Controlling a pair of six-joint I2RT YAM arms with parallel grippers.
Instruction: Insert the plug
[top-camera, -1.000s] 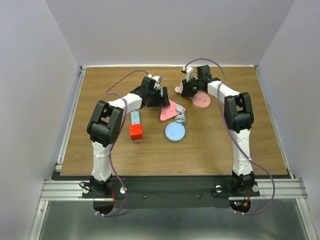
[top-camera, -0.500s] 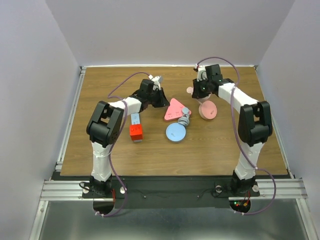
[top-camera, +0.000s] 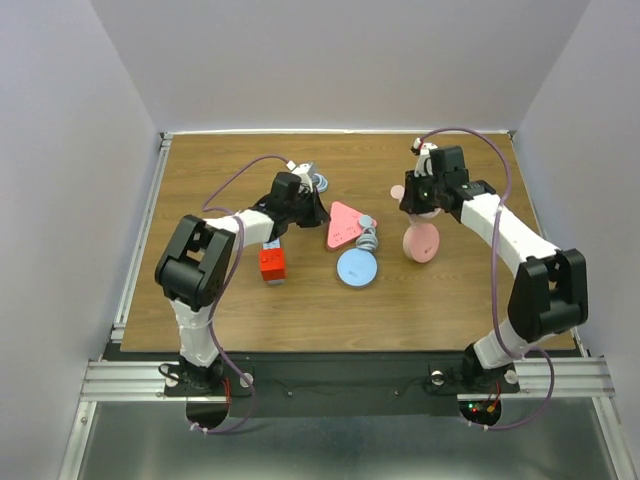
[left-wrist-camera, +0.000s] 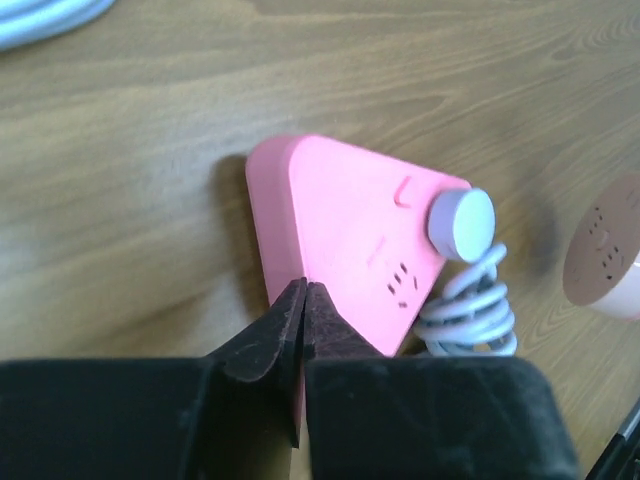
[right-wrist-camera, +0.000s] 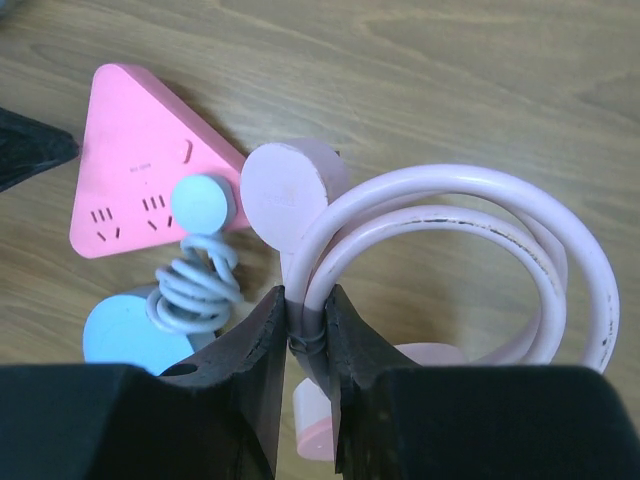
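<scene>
My right gripper (right-wrist-camera: 308, 295) (top-camera: 422, 200) is shut on the tied loops of a pale pink cable (right-wrist-camera: 470, 215). The cable's round pink plug (right-wrist-camera: 285, 195) (top-camera: 398, 192) sticks out just beyond the fingertips, and the pink round socket unit (top-camera: 420, 243) hangs below. A pink triangular power strip (left-wrist-camera: 350, 240) (top-camera: 343, 225) lies flat, with a blue plug (right-wrist-camera: 200, 205) seated in one corner. My left gripper (left-wrist-camera: 305, 288) (top-camera: 310, 207) is shut, its tips over the strip's left edge with nothing seen between them.
A blue round socket unit (top-camera: 357, 267) lies near the triangle, joined to it by a coiled grey-blue cord (right-wrist-camera: 195, 285). A red and white block (top-camera: 271, 262) sits to the left. Light blue cable (left-wrist-camera: 50, 15) lies just behind my left gripper.
My right arm has carried the pink cable, plug and round unit to the right and nearer. The left gripper has closed and now sits at the triangle's left edge.
</scene>
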